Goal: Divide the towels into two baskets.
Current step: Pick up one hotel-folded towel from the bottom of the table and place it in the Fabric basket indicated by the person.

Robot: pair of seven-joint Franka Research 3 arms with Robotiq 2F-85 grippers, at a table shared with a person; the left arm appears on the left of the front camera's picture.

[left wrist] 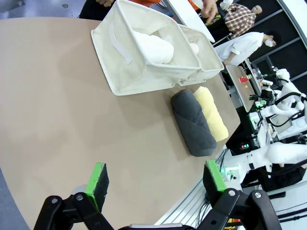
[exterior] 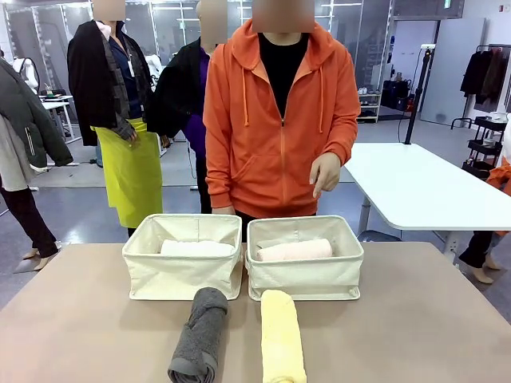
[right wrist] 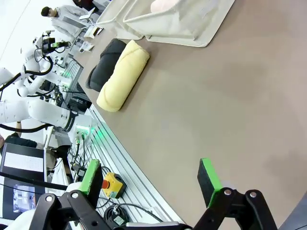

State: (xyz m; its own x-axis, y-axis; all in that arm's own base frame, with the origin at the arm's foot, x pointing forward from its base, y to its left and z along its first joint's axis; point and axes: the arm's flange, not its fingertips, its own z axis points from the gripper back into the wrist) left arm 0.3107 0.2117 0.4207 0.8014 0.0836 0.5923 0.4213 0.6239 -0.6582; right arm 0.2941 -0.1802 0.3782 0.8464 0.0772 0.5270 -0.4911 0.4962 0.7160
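Two cream canvas baskets stand side by side on the far half of the table. The left basket holds the white towel. The right basket holds the pale pink towel. In front of them the dark grey towel and the pale yellow towel lie side by side on the table. My left gripper and my right gripper are both open, holding nothing, well away from the towels.
A person in an orange hoodie stands behind the baskets with one hand raised above the right basket. The brown table has free room on both sides. A white table stands at the back right.
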